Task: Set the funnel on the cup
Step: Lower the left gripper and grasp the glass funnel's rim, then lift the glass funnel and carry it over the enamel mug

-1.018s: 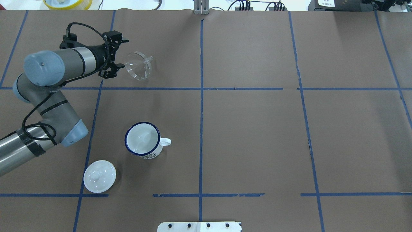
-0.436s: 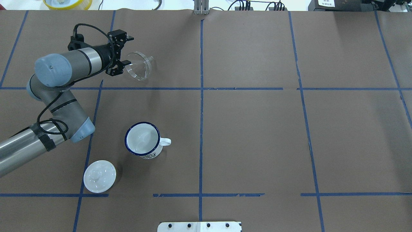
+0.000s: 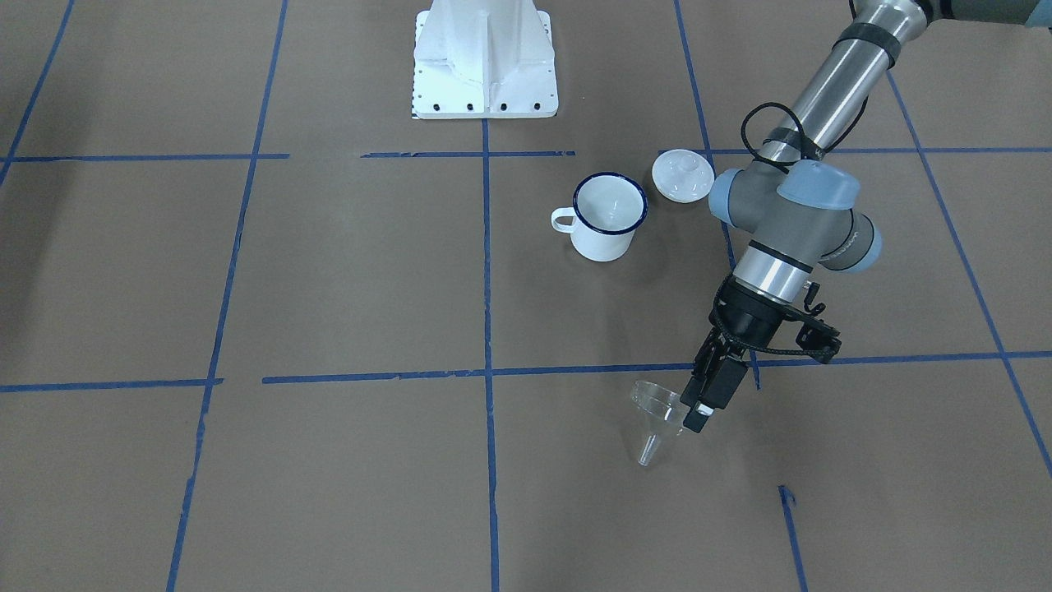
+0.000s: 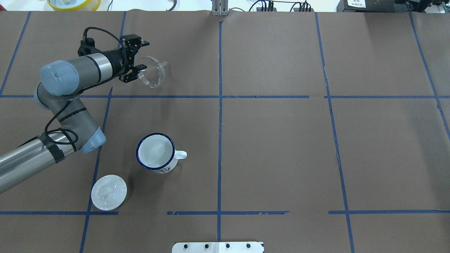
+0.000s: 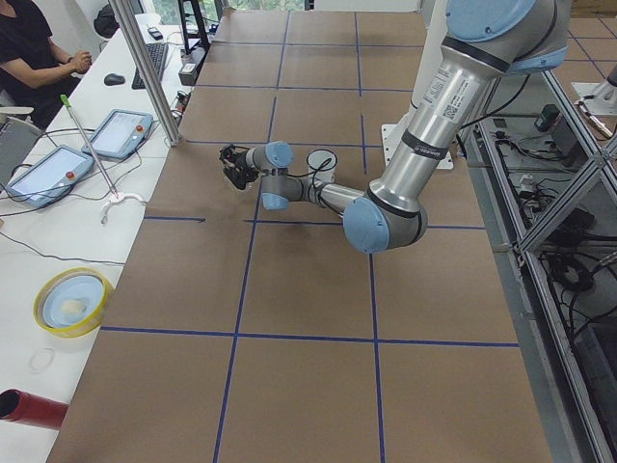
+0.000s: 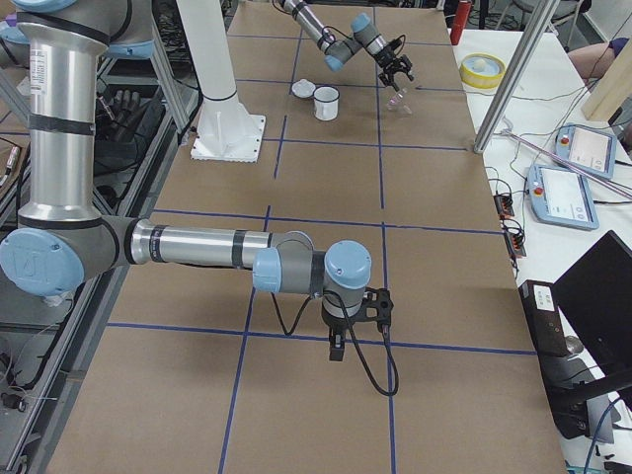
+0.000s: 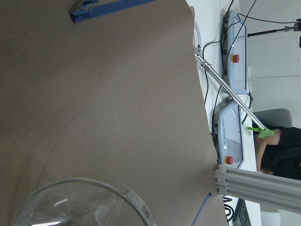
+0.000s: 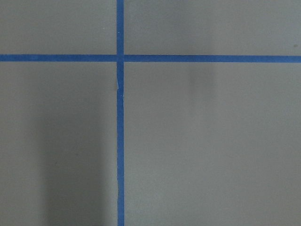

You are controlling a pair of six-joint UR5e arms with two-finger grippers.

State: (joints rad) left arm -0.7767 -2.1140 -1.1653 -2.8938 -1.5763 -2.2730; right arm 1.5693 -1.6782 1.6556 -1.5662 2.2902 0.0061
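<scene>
The clear funnel [image 4: 152,72] lies on its side on the brown table, far left, spout pointing away from the robot; it also shows in the front view [image 3: 657,411] and its rim in the left wrist view [image 7: 80,202]. My left gripper [image 4: 135,72] is open, its fingers at the funnel's near rim, low over the table [image 3: 694,415]. The white mug with a blue rim [image 4: 155,151] stands upright and empty well nearer the robot [image 3: 608,215]. My right gripper [image 6: 336,351] hangs over bare table far off; it is open.
A round white domed lid [image 4: 109,192] lies near the mug, toward the robot's left [image 3: 682,175]. The white robot base [image 3: 483,57] is behind the mug. Blue tape lines [image 4: 219,105] grid the table. Tablets and a pole [image 7: 235,99] stand past the far edge.
My left arm has swung toward the funnel, bringing the open gripper up to its rim. The funnel, mug and lid have not moved.
</scene>
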